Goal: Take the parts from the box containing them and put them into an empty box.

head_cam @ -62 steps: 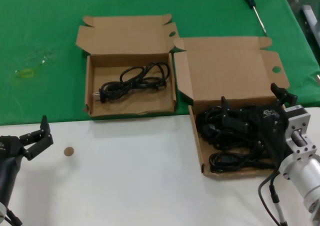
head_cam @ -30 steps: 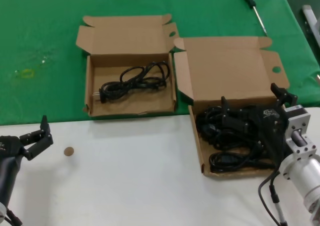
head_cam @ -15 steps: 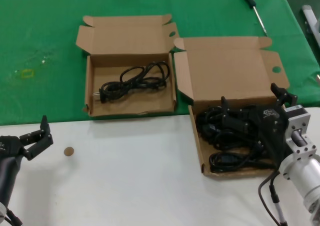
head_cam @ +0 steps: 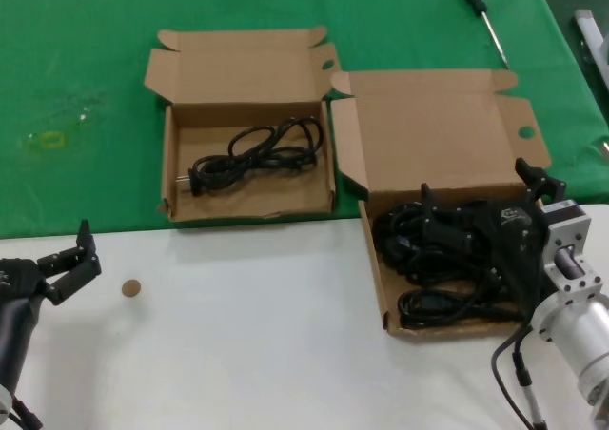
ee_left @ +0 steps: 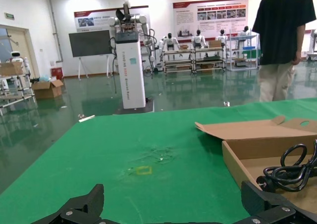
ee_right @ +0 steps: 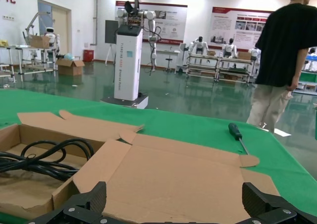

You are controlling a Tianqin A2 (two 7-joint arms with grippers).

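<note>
Well, a red "化" is readable on the wall (right pincer (head_cam: 481,211) logo blurred).

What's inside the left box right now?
One coiled black power cord lies on the floor of the left box, plug end toward its left wall. The rest of the floor shows bare cardboard; under the coil is hidden.

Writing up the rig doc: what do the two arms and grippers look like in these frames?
Left gripper: black, angular, two-fingered, on a black rounded forearm. Right gripper: also black with a small white logo on its body, mounted on a silver metal wrist block with a bolted flange and a pale cylindrical forearm; a thin black cable loops down beside it. In the wrist views only black faceted fingertips show.
</note>
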